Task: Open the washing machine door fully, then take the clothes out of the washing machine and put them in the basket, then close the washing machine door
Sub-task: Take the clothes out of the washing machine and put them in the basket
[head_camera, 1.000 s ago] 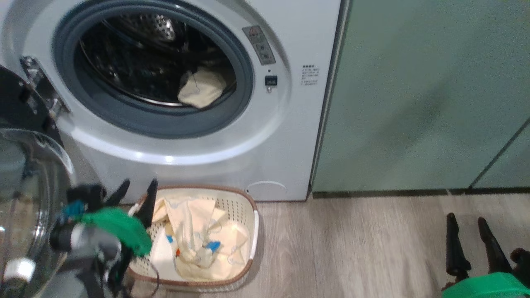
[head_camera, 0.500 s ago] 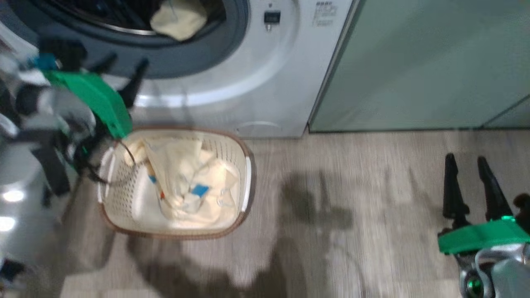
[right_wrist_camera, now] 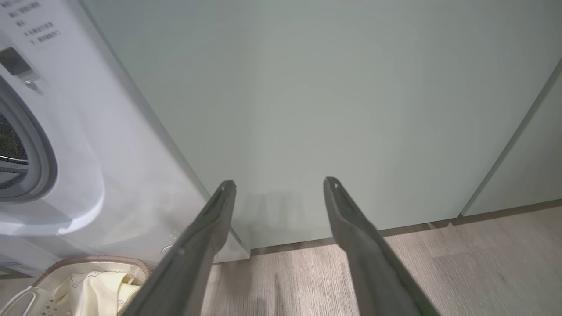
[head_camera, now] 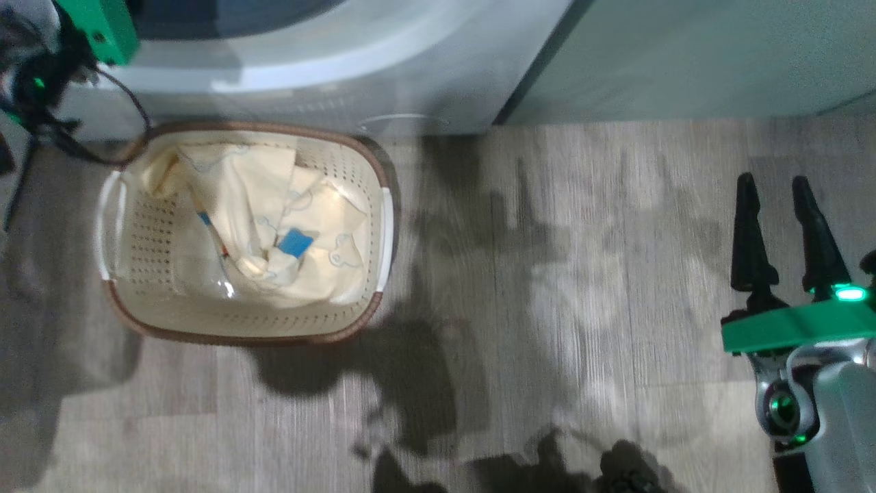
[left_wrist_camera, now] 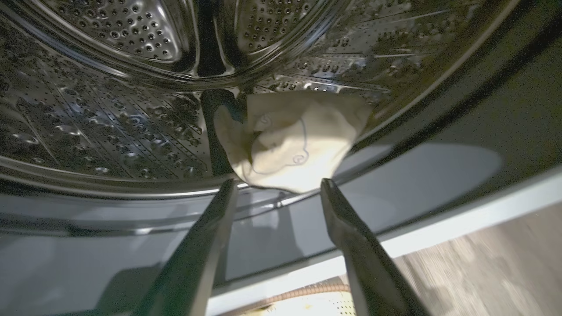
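The white washing machine (head_camera: 308, 75) fills the top of the head view, and its steel drum (left_wrist_camera: 109, 123) opens in the left wrist view. One piece of the pale yellow clothes (left_wrist_camera: 290, 140) lies at the drum's front lip. My left gripper (left_wrist_camera: 279, 182) is open, its tips just short of that cloth and holding nothing. More clothes (head_camera: 274, 226) lie in the cream basket (head_camera: 239, 329) on the floor in front of the machine. My right gripper (head_camera: 780, 226) hangs open and empty over the floor, far right of the basket. The washing machine door is out of view.
Sage-green cabinet fronts (right_wrist_camera: 329, 109) stand right of the machine, facing my right gripper (right_wrist_camera: 279, 182). Grey wood floor (head_camera: 547, 308) spreads between the basket and the right arm. My left arm's green bracket (head_camera: 96, 27) and a dangling cable are above the basket's back left corner.
The head camera has tilted down, so the drum opening has left its view. My left gripper has moved across to the drum's mouth. The right gripper has moved as well.
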Motion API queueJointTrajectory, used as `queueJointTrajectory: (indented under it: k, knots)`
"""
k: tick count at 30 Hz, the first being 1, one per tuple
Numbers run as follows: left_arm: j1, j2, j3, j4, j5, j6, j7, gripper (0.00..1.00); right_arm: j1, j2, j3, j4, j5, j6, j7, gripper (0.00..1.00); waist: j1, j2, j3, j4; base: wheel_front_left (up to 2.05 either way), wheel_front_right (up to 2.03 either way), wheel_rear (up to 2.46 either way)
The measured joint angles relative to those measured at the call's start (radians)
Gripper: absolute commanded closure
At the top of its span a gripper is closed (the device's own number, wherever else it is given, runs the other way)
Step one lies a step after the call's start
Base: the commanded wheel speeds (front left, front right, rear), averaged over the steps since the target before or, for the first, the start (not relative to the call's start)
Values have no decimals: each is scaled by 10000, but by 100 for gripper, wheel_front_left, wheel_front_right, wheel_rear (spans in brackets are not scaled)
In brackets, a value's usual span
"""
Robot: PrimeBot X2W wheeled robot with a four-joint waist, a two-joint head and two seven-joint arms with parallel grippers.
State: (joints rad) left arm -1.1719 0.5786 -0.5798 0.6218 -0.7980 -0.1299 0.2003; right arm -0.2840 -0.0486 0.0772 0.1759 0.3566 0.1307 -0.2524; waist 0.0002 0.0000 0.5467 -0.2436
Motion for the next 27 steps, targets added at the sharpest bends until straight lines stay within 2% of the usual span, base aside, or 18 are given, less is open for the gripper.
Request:
queueJointTrajectory:
  k: [6, 15, 27]
  knots:
    - [-1282, 128, -637, 453, -779, 0, 428, 0, -370, 2, 194, -90, 48, 0, 0, 0, -1, 0, 692, -218, 0, 0, 0]
    - [-2895, 105, -1310, 1476, -1269, 0, 953, 0, -734, 2, 351, -127, 240, 0, 0, 0, -2, 0, 1584, -505, 0, 0, 0]
    - [-4020, 21, -2054, 2592, -1804, 0, 2113, 0, -1164, 4, 614, -184, 430, 0, 0, 0, -2, 0, 2388, -795, 0, 0, 0]
